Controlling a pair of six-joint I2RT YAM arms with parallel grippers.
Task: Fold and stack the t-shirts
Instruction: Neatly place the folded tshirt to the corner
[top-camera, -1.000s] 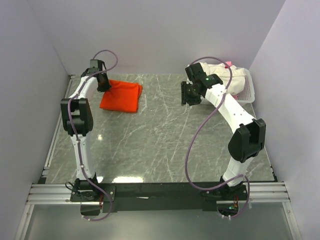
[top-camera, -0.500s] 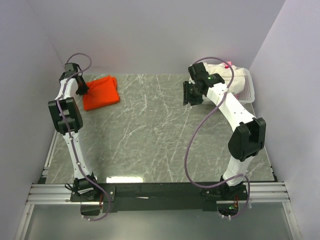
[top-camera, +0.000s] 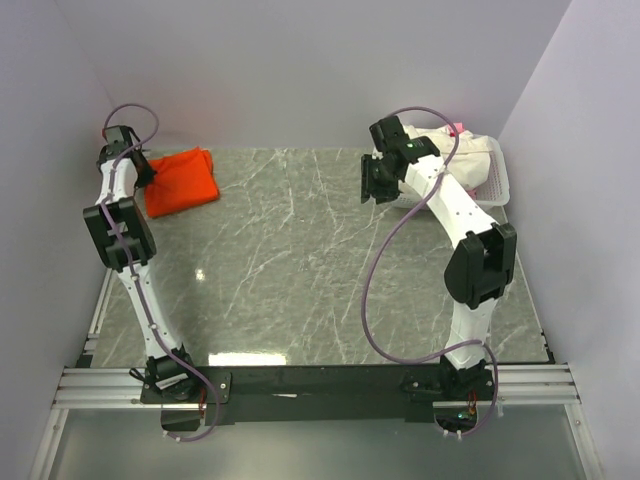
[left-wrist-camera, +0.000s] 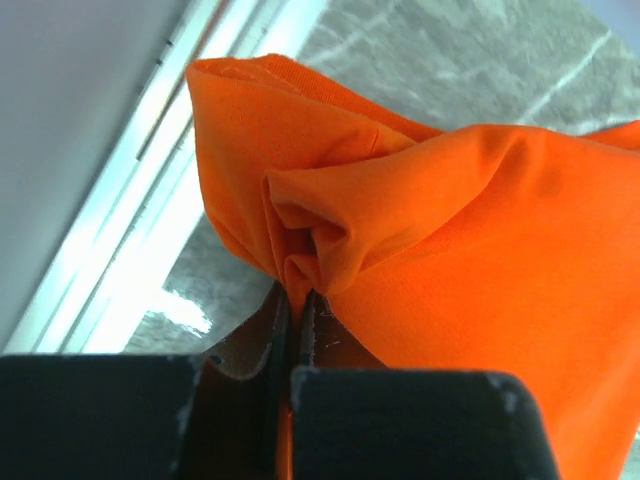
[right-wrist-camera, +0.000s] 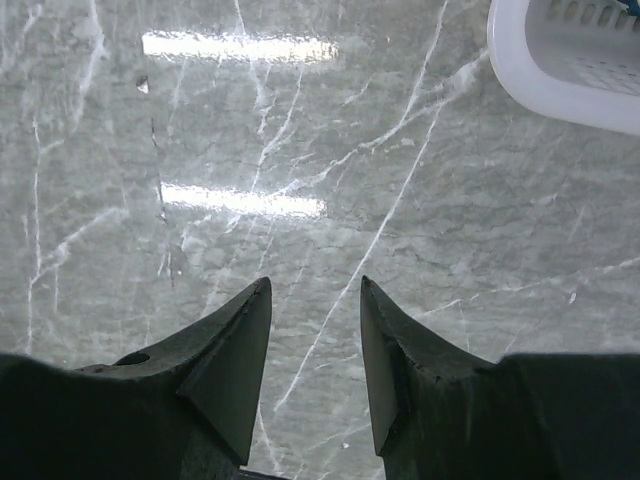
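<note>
The folded orange t-shirt (top-camera: 181, 180) lies at the far left corner of the marble table (top-camera: 300, 270), close to the left wall. The left gripper (left-wrist-camera: 296, 296) is pinched on a bunched fold at the shirt's edge. Its fingers are together with the cloth caught between them, and the fabric puckers up just above the tips. The right gripper (right-wrist-camera: 315, 295) hangs above bare tabletop on the far right, its fingers apart and holding nothing. Just beside it, at the far right corner, stands a white basket (top-camera: 498, 180) with cream-white cloth (top-camera: 475, 150) heaped in it and a bit of pink (top-camera: 458, 127) showing at the back
</note>
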